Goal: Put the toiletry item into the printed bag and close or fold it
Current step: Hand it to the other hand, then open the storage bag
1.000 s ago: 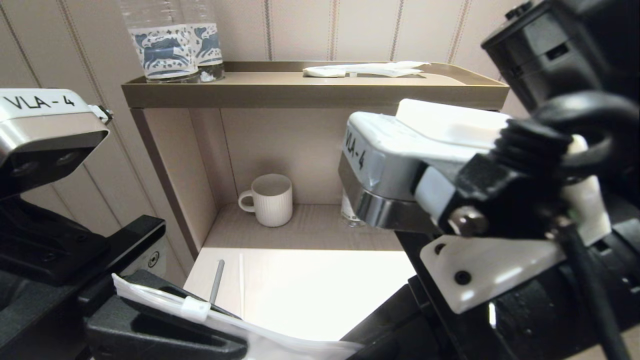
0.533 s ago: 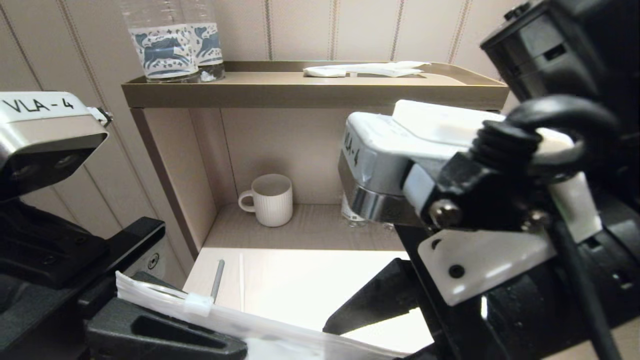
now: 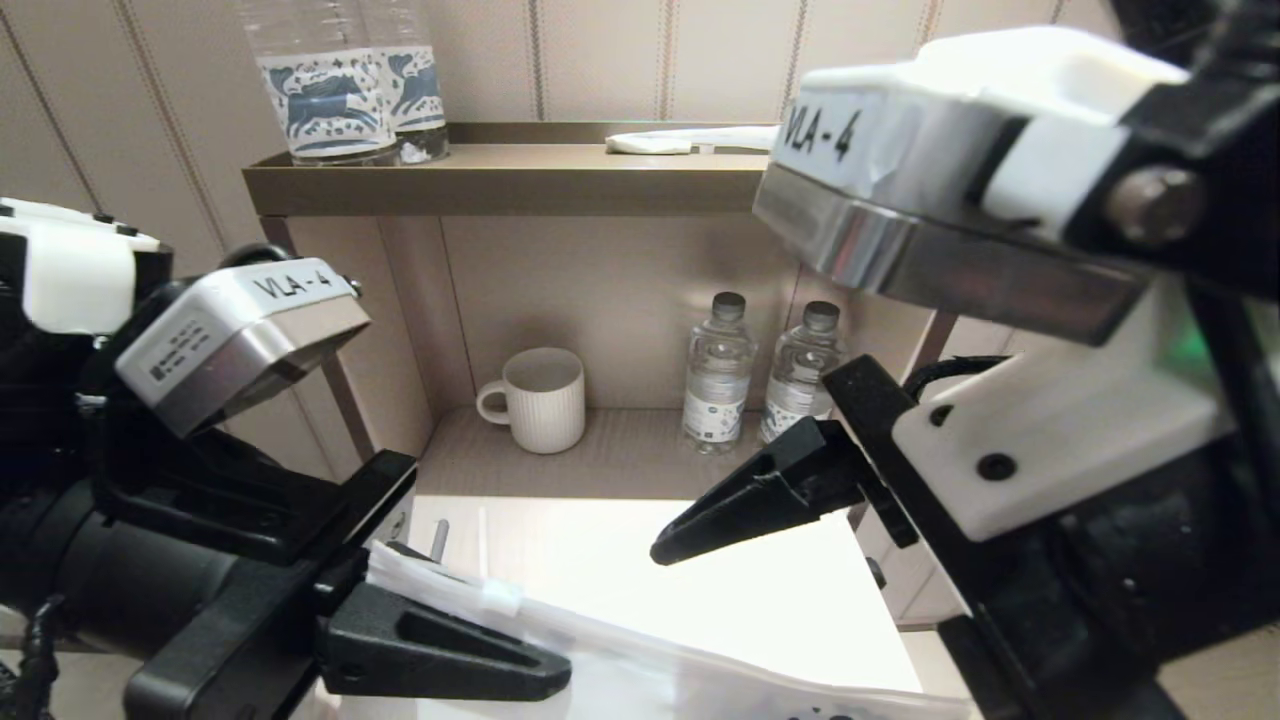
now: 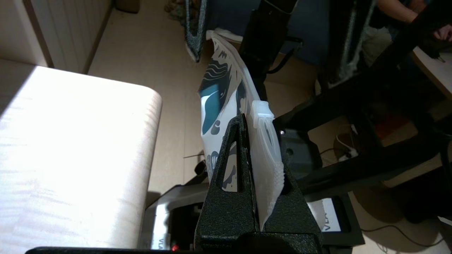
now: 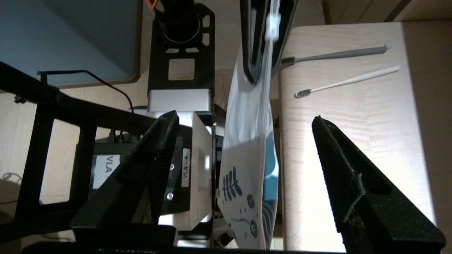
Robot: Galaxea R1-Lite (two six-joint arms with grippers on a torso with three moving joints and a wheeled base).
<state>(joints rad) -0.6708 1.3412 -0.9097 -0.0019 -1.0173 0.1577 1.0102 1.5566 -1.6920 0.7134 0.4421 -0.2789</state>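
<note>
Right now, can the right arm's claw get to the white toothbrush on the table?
Probably yes: the right gripper is open and empty, and the white toothbrush lies uncovered on the table, beside the bag.

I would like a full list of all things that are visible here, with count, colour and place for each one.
Flat white plastic printed bag: 1, blue and teal motifs, held off the table's front edge.
Slim toothbrushes: 2, one grey, one white, lying on the table.
Pale wooden table: 1, below the shelf unit.
Ribbed ceramic mug: 1, white, lower shelf, left.
Small clear water bottles: 2, grey caps, lower shelf, right.
Clear bottles with blue-printed labels: 2, top shelf, left.
Plain white flat packet: 1, top shelf.
Left end effector: black, shut on the bag's zipper edge.
Right end effector: black, open, either side of the bag.
</note>
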